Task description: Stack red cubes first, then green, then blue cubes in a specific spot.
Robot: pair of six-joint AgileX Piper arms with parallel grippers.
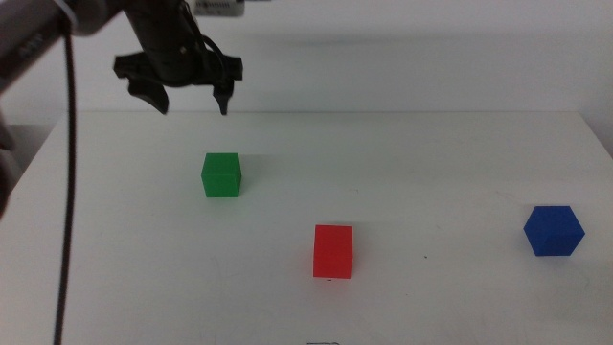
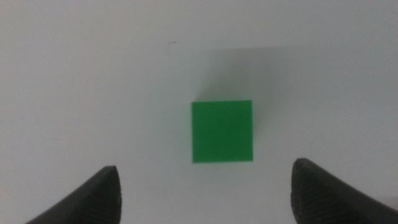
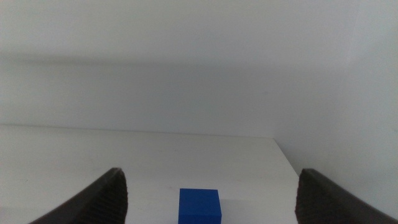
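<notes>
Red cube (image 1: 332, 251) lying nearest the camera in the middle view, resting flat on the white surface (image 1: 431, 153) a little right of centre, apart from every other object. Green cube (image 1: 221, 175) farther back and to the left, also flat on the surface, well apart from the red one. Blue cube (image 1: 554, 231) far to the right, turned slightly so that a corner faces the camera, well apart from both others. All three cubes stand singly; none is stacked.

Left hand (image 1: 188, 96) held in the air above the far left part of the surface, beyond and above the green cube, its two dark jaws spread wide and grasping nothing. Left wrist view: green cube (image 2: 222, 131) seen from above, centred between the two jaw tips but below them, with bare surface on every side and no contact.

Right hand (image 3: 208, 193) outside the middle view. Right wrist view: its two jaws set wide apart and empty, with the blue cube (image 3: 199, 206) on the surface between them and ahead of them, untouched; the far edge of the surface and a pale wall behind
</notes>
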